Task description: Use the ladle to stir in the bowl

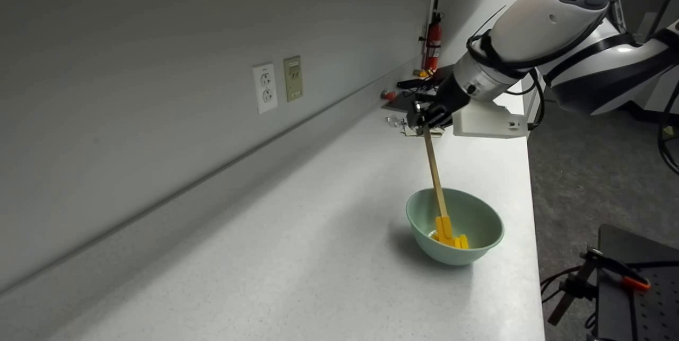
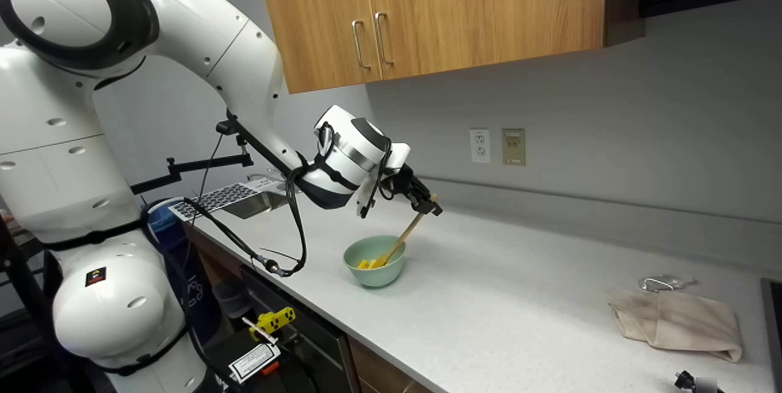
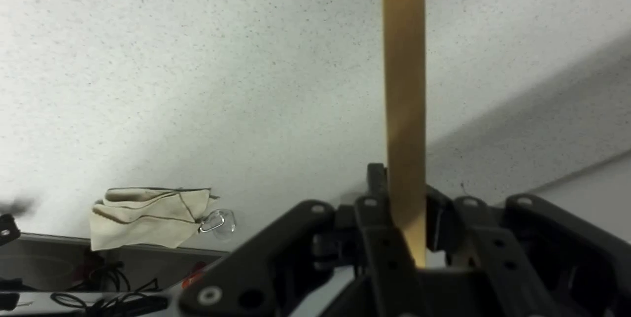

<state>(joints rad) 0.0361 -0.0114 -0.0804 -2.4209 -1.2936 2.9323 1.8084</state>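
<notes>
Inside the bowl (image 1: 477, 219) stands the ladle (image 1: 437, 187), leaning, with its yellow-orange blade end (image 1: 443, 228) low in the hollow and its pale tan handle (image 1: 432, 158) rising above the rim. Beside the blade end lie some small yellow pieces (image 1: 464, 241); what they are I cannot tell, nor whether the blade touches the bottom. The bowl is pale green, round and upright, and it rests on the white speckled counter (image 1: 265, 256), near the edge. Both exterior views show that the handle goes at a slant to the gripper (image 3: 407, 193), which is above the bowl and a little to its side, apart from it. The gripper is closed upon the upper part of this handle: in the wrist view the wood passes between two black fingers (image 3: 377, 181), one at each side, and a short end continues toward the palm. So the blade is well below the gripper, at the opposite end of the handle. The white arm (image 2: 244, 63) reaches down to the gripper from above. Further along the counter, well apart from the bowl, lies a folded beige cloth (image 2: 678, 323), with a clear object (image 2: 663, 283) just beside it. On the wall (image 2: 672, 124) there are a white socket (image 2: 480, 145) and, near it, a beige plate (image 2: 514, 147), and a wooden cupboard (image 2: 464, 14) hangs over the counter. Near the far corner, in an exterior view, a red fire extinguisher (image 1: 434, 41) is visible.
</notes>
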